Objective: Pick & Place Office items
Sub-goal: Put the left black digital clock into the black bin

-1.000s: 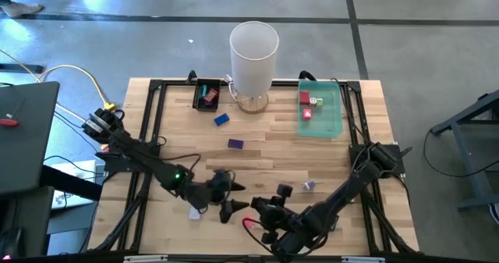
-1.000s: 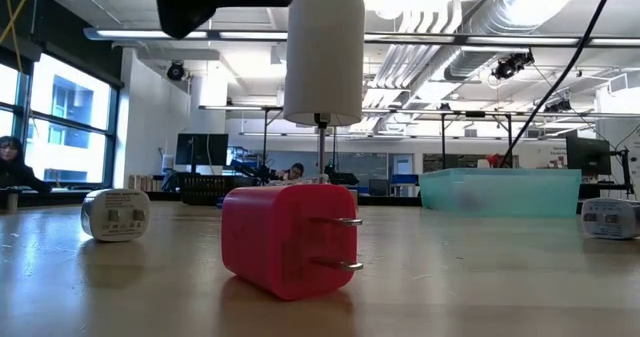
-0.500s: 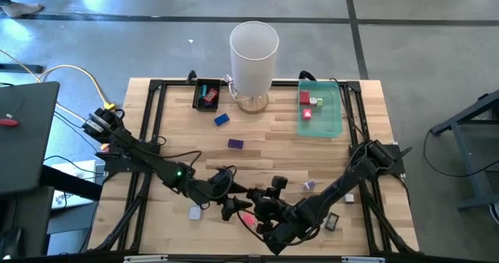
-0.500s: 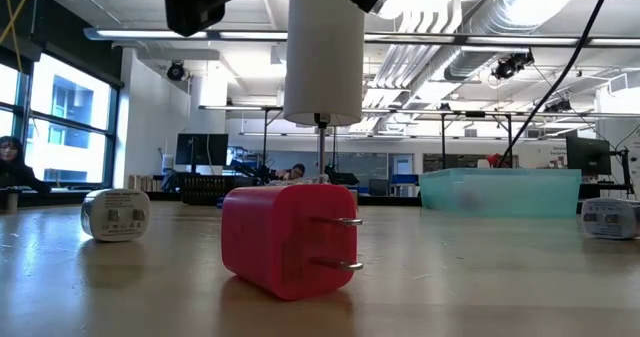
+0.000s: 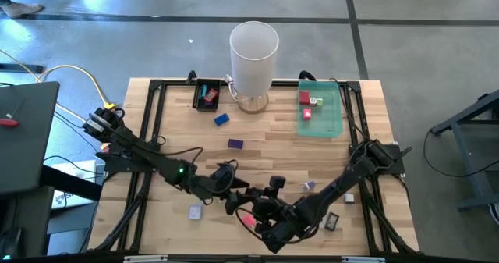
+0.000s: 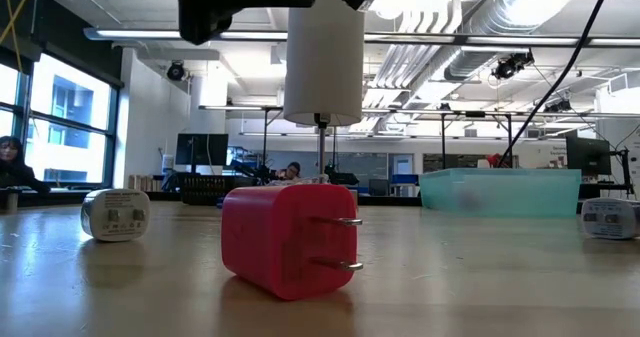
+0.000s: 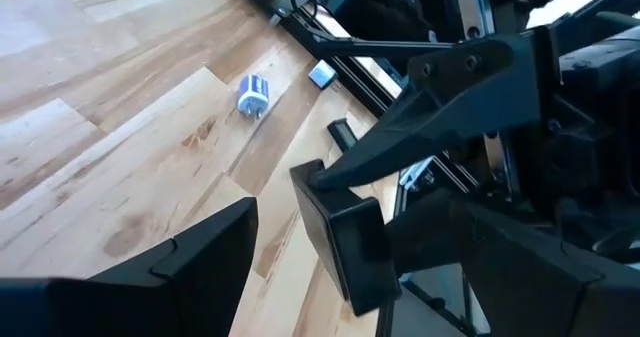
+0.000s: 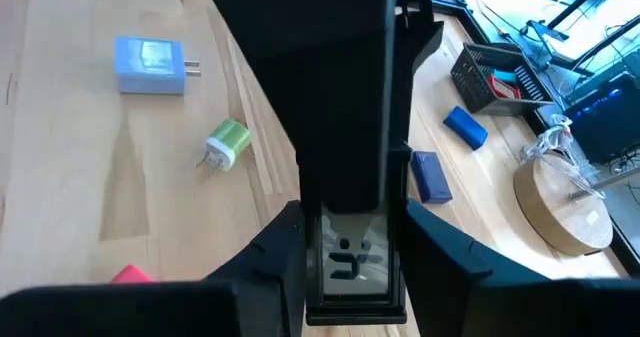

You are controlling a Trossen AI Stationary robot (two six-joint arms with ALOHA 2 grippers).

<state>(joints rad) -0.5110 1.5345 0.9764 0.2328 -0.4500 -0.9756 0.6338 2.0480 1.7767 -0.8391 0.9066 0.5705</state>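
Near the table's (image 5: 257, 130) front edge, at centre, both grippers converge over a red plug-shaped block (image 6: 288, 239) lying on its side, prongs pointing right in the low view. Left gripper (image 5: 234, 199): fingers spread wide, empty, just left of the block. Right gripper (image 5: 261, 207): fingers part-closed, pinching a dark flat piece (image 8: 345, 262) seen in its wrist view, just right of the block. The block lies between and below the two; the free left arm appears better placed to take it. Other office items: blue blocks (image 5: 222, 119) just left of centre; several in the green tray (image 5: 337, 115).
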